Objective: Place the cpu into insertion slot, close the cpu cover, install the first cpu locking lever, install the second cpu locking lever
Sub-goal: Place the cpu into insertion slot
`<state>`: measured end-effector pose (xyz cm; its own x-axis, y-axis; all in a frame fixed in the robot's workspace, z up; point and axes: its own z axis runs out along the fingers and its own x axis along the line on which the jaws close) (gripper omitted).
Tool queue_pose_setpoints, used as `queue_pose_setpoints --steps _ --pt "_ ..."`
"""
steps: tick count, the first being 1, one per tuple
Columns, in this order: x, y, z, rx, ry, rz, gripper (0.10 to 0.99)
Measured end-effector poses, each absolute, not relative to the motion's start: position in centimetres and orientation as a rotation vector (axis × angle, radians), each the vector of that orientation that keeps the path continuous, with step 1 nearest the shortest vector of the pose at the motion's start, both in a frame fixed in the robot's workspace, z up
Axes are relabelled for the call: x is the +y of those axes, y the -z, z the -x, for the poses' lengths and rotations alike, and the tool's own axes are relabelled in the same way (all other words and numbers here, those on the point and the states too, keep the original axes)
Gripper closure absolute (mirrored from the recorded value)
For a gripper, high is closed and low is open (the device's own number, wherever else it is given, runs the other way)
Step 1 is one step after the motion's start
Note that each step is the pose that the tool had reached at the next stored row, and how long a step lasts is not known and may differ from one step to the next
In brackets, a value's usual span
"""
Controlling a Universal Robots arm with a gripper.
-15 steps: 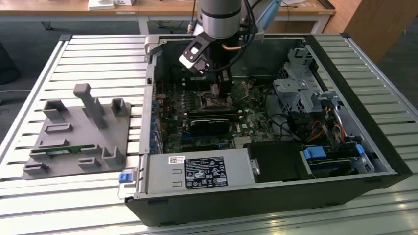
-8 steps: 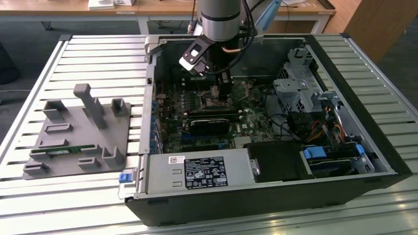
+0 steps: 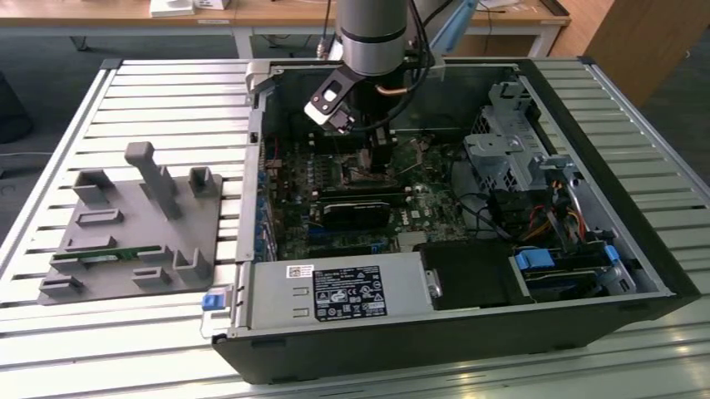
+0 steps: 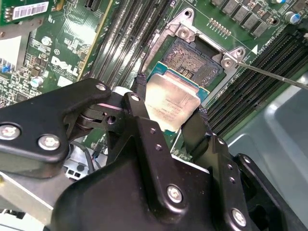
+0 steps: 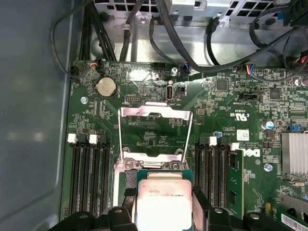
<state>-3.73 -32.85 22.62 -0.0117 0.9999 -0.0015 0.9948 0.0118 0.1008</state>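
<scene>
Fingers (image 4: 139,91) of the gripper (image 4: 169,107) press against two opposite edges of the cpu (image 4: 172,96), holding the chip flat with its dull metal top facing up. In the first wrist view the cpu (image 5: 163,199) sits clamped between the same black fingers (image 5: 199,197).

In the second wrist view, the chip hangs at the near edge of the insertion slot (image 4: 192,60). The slot's dark pin field is bare inside its metal rim, so the chip is not yet seated. A thin metal rod (image 4: 274,77) runs out from the slot's corner.

Beyond the chip in the first wrist view, the cpu cover (image 5: 156,110) stands raised, the green circuit board (image 5: 231,106) showing through its cut-out middle. Rows of black memory slots (image 5: 89,173) flank the socket on both sides, and a coin battery (image 5: 106,86) lies further off.

The exterior view shows the arm (image 3: 372,29) reaching down into an open computer case (image 3: 444,353) lying on a slatted table (image 3: 166,100). A grey fixture plate (image 3: 122,241) rests beside the case, towards the exterior view's left.
</scene>
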Motion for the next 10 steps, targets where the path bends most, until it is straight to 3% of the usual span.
queue_pose_setpoints --steps 10 --pt "-32.63 -21.85 4.27 2.182 -0.109 -2.156 0.545"
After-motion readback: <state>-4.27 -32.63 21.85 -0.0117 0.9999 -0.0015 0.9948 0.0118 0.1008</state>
